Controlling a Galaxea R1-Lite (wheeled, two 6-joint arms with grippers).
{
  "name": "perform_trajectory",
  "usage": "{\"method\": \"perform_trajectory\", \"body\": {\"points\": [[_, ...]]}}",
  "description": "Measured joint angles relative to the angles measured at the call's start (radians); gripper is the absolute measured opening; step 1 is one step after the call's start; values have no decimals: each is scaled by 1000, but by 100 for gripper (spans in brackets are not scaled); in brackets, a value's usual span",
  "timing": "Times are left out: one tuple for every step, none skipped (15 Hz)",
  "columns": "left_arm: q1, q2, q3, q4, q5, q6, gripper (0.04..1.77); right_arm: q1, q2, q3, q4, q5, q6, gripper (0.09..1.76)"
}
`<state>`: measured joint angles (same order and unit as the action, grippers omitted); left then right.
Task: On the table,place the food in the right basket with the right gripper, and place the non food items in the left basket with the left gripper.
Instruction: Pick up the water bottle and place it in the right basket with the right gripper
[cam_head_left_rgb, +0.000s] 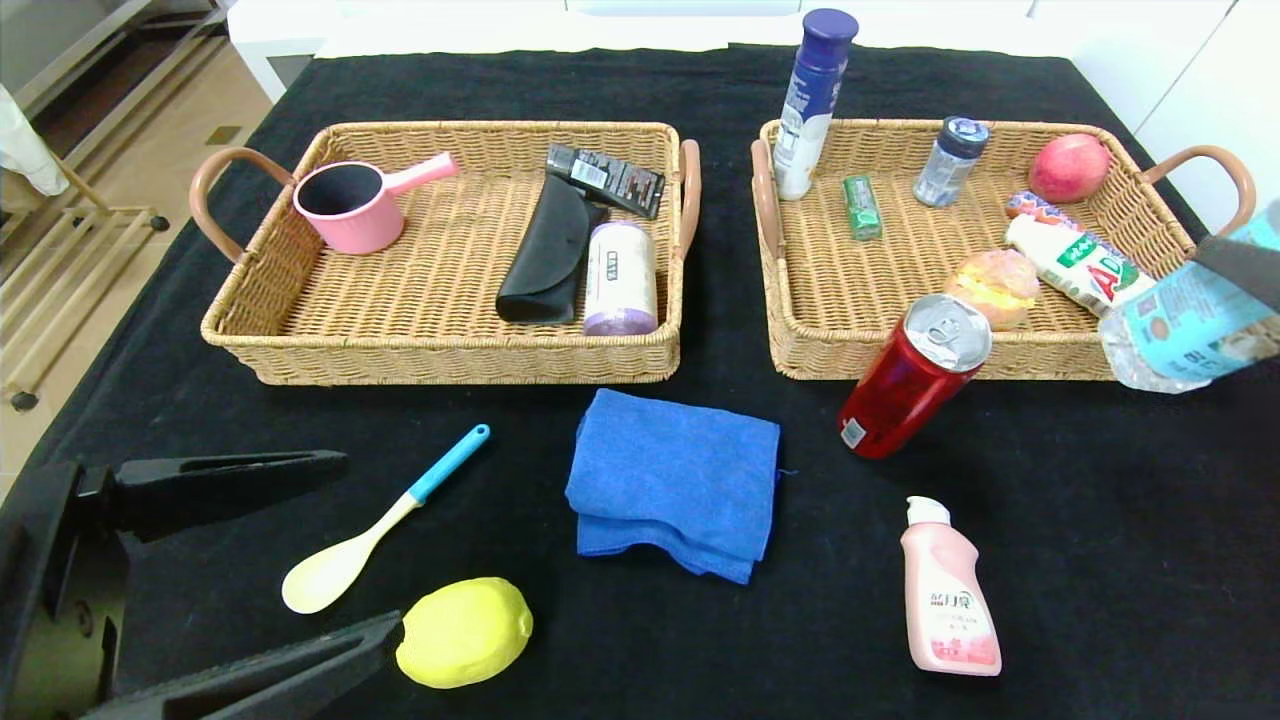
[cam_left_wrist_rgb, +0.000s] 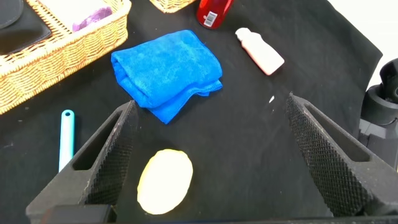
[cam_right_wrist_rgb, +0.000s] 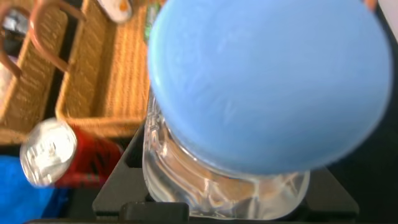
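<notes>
Black cloth covers the desk (cam_head_left_rgb: 1100, 560). At its near left the left gripper (cam_head_left_rgb: 375, 545) waits low with jaws spread wide, the spoon (cam_head_left_rgb: 370, 535) and lemon (cam_head_left_rgb: 465, 632) lying just by its fingers, probably readying for a non-food pick. Beyond sits the left basket (cam_head_left_rgb: 250, 340). Mid-desk lies the folded blue cloth (cam_head_left_rgb: 675, 480); right of it stands the red can (cam_head_left_rgb: 912, 378), close against the right basket (cam_head_left_rgb: 800, 350), and nearer lies the pink bottle (cam_head_left_rgb: 945, 590). Far right, the right gripper (cam_right_wrist_rgb: 227, 205), largely cut off, has its jaws clamped on the water bottle (cam_head_left_rgb: 1185, 325), tilted over that basket's near corner, presumably for release inside.
</notes>
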<state>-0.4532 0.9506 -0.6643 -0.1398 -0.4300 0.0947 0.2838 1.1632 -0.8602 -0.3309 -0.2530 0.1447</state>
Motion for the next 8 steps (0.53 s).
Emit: {"method": "perform_trajectory", "body": {"points": [[0,0,0,0,0,0,172,3,31,-37,0,0,-2,96],[0,0,0,1,0,0,172,7,65,-79,0,2,-6,96],[-1,0,1,1,0,1,172,12,96,-116,0,3,-13,96],[-1,0,1,1,0,4,172,16,125,-153,-1,5,-19,96],[-1,0,1,1,0,10,172,23,156,-189,-1,6,-21,96],[-1,0,3,1,0,11,172,32,182,-218,-1,18,-24,96],[-1,-1,3,1,0,11,172,44,206,-242,-2,29,-26,96],[-1,-1,3,1,0,11,172,56,230,-266,-8,34,-26,96]]}}
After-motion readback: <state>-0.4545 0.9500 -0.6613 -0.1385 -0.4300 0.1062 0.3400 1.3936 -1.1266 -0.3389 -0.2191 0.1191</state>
